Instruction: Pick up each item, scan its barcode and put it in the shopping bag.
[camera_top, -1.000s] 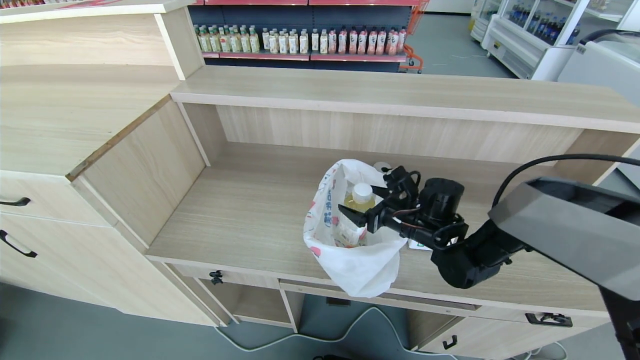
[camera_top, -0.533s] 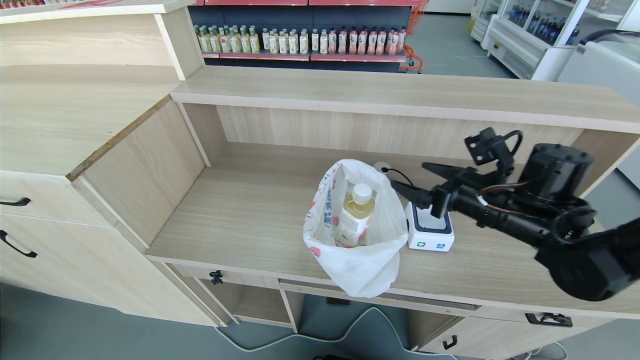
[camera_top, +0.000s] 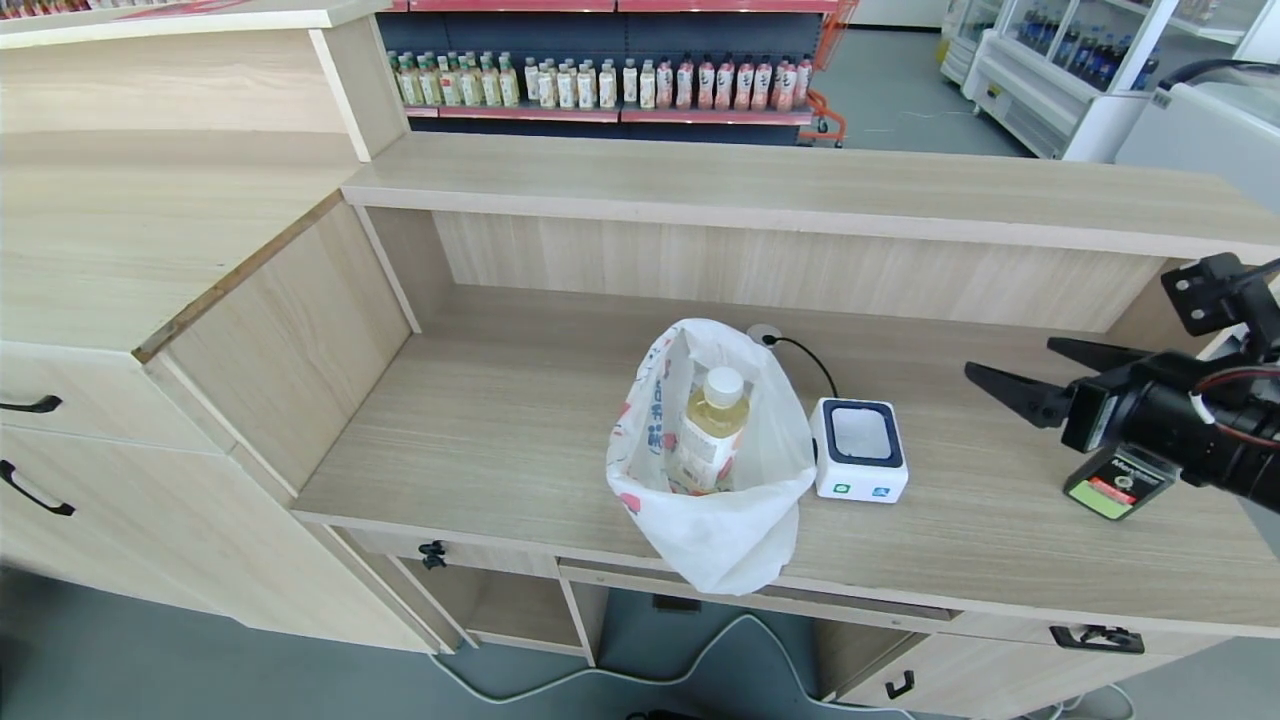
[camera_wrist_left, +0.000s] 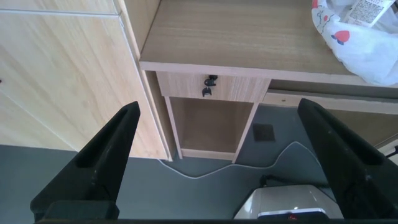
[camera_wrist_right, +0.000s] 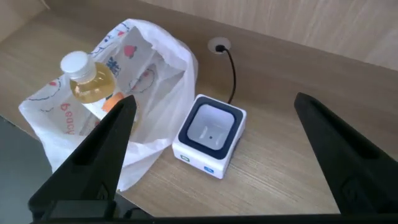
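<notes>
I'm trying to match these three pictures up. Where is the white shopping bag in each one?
Head view: the shopping bag stands midway along the counter, beside the scanner, sagging over the front edge.
Left wrist view: the shopping bag droops over the counter's front edge.
Right wrist view: the shopping bag sits next to the scanner, bottle inside.
Shared landmark: the wooden counter.
</notes>
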